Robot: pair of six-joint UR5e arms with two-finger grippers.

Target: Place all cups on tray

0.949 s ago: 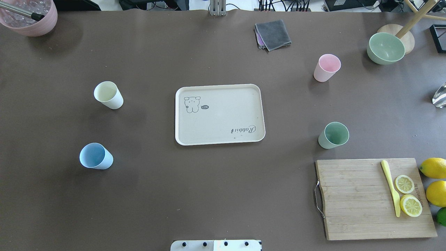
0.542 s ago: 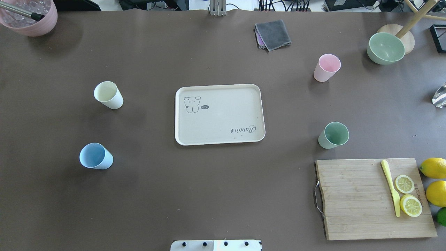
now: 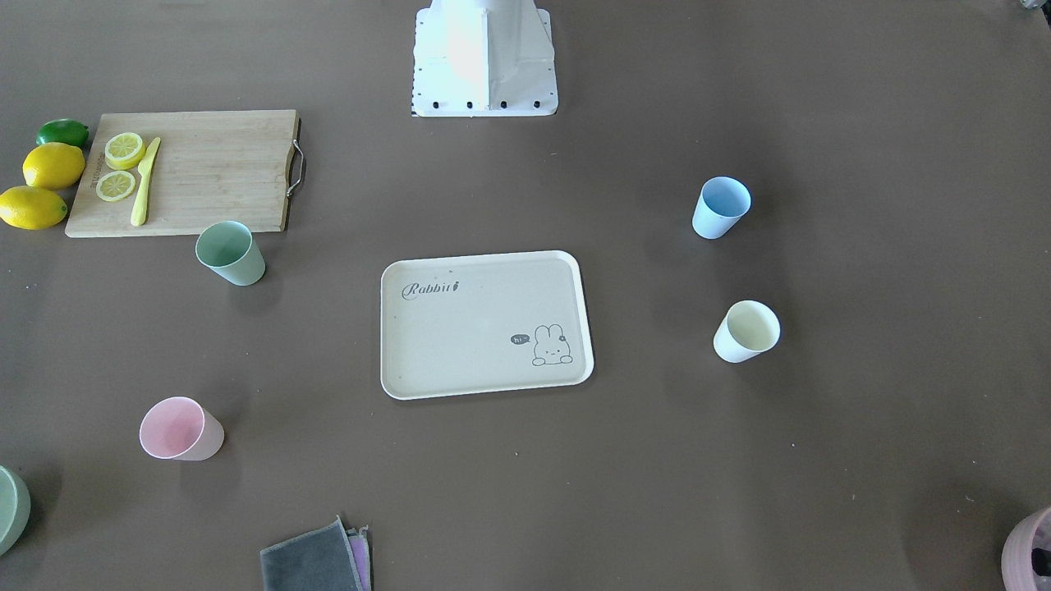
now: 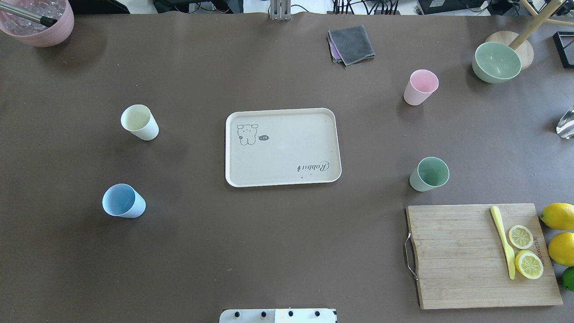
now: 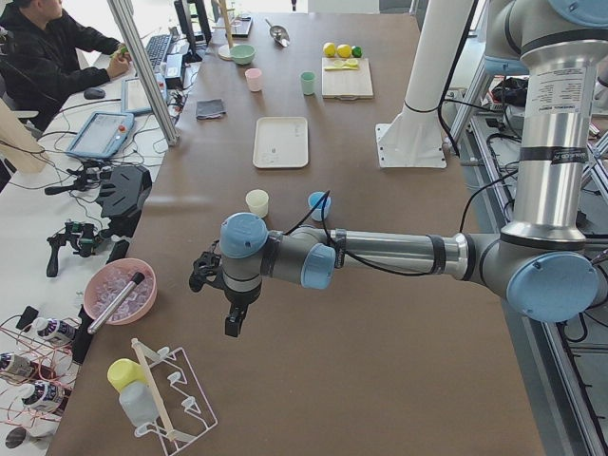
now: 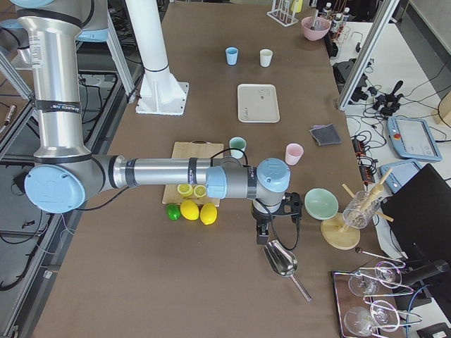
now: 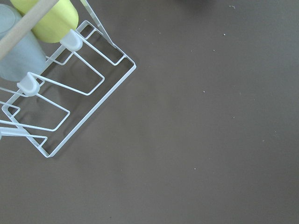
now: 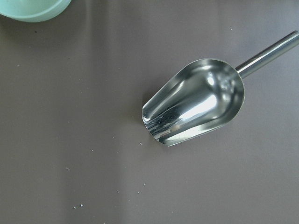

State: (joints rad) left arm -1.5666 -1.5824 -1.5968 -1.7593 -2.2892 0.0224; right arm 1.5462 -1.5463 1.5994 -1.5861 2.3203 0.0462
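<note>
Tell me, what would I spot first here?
The cream tray sits mid-table with nothing on it. Around it stand a blue cup and white cup on the robot's left, and a pink cup and green cup on its right. Bright lemons lie beside the board at the robot's near right.

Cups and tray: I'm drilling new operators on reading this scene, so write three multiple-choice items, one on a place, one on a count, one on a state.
1. Which cup stands nearest the cutting board?
A. pink cup
B. mint green cup
C. light blue cup
2. How many cups stand off the tray?
A. two
B. three
C. four
3. How do the cups stand?
A. upright, mouths up
B. upside down
C. on their sides
1 B: it stands right by the board's corner.
2 C: pink, mint green, light blue and the cream-white cup all rest on the table, none on the tray.
3 A: every open mouth faces up.
</note>
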